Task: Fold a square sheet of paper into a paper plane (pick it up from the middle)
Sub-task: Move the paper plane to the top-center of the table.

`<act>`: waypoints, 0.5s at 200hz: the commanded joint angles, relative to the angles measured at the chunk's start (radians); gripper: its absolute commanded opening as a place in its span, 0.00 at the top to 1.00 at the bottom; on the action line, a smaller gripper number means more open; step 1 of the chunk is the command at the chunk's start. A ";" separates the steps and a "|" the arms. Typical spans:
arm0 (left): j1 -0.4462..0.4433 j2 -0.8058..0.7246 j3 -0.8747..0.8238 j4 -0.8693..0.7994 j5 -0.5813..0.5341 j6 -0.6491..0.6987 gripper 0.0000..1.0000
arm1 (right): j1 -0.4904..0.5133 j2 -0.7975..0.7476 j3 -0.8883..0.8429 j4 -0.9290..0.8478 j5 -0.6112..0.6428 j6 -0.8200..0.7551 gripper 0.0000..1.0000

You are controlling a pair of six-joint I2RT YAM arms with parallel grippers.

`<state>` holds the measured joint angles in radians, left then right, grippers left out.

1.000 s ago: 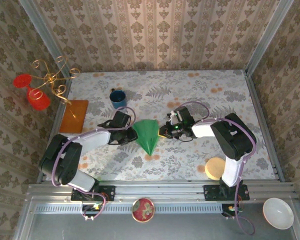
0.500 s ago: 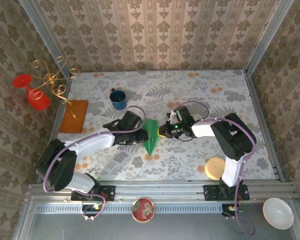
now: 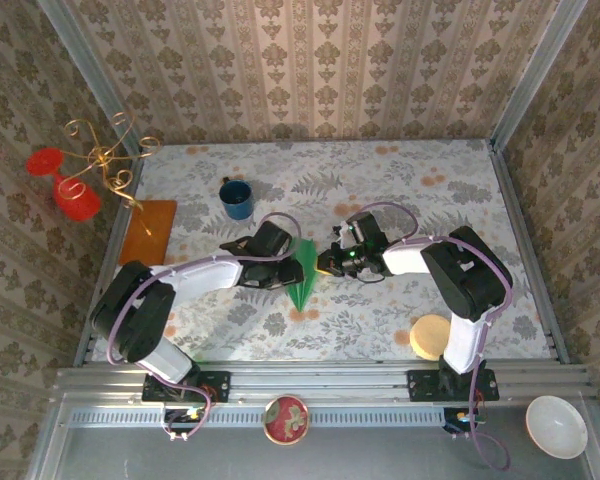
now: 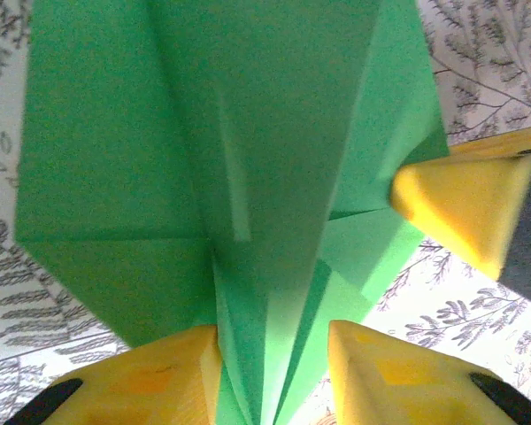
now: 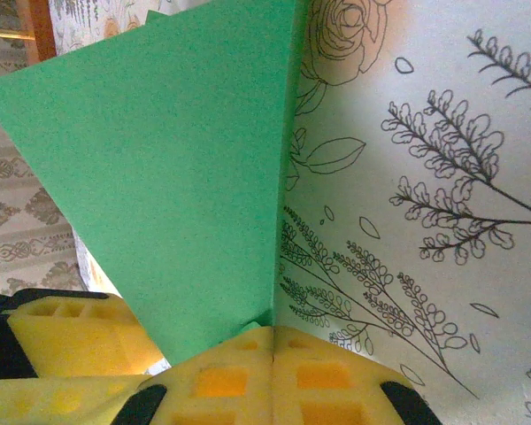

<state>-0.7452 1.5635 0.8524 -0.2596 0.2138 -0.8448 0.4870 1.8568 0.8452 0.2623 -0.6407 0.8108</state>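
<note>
One paper plane point(image 3: 301, 281) lies mid-table between two grippers, folded narrow, nose toward the near edge. One blue mug point(image 3: 236, 198), one orange-brown sheet point(image 3: 148, 232), one red-cupped wire stand point(image 3: 85, 172) on the left. Left gripper point(image 3: 286, 271): its yellow fingers point(image 4: 150, 381) stand slightly apart with the plane's centre fold between them, not pressed. Right gripper point(image 3: 323, 263): pads point(image 5: 274, 372) together, pinching the plane's edge; the green wing rises upright above them.

The left gripper point(image 3: 288, 268) and right gripper point(image 3: 323, 262) flanked the narrow green paper plane point(image 3: 301, 278) mid-table
</note>
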 commanded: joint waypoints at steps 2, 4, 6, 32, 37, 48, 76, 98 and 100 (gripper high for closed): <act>-0.019 0.022 0.028 0.012 0.027 -0.001 0.60 | 0.006 0.004 0.017 -0.011 -0.020 -0.005 0.98; -0.020 0.023 0.029 0.013 0.029 0.001 0.60 | 0.006 0.004 0.016 -0.011 -0.019 -0.004 0.98; -0.021 0.025 0.030 0.013 0.030 0.002 0.60 | 0.006 0.003 0.017 -0.011 -0.019 -0.004 0.99; -0.044 0.048 0.047 -0.005 0.023 0.009 0.55 | 0.005 0.002 0.017 -0.011 -0.020 -0.004 0.98; -0.047 0.053 0.053 -0.013 0.017 0.013 0.55 | 0.006 0.002 0.017 -0.011 -0.020 -0.004 0.99; -0.055 0.064 0.065 -0.030 0.002 0.016 0.55 | 0.006 0.002 0.018 -0.011 -0.020 -0.004 0.99; -0.066 0.088 0.094 -0.078 -0.042 0.019 0.54 | 0.006 0.001 0.018 -0.014 -0.020 -0.002 0.99; -0.071 0.111 0.112 -0.105 -0.067 0.021 0.56 | 0.006 0.000 0.017 -0.015 -0.020 -0.003 0.99; -0.071 0.113 0.113 -0.104 -0.068 0.020 0.56 | 0.006 -0.001 0.017 -0.015 -0.021 -0.003 0.99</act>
<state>-0.8066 1.6531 0.9306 -0.3012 0.1936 -0.8406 0.4870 1.8568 0.8452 0.2623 -0.6407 0.8108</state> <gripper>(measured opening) 0.451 0.068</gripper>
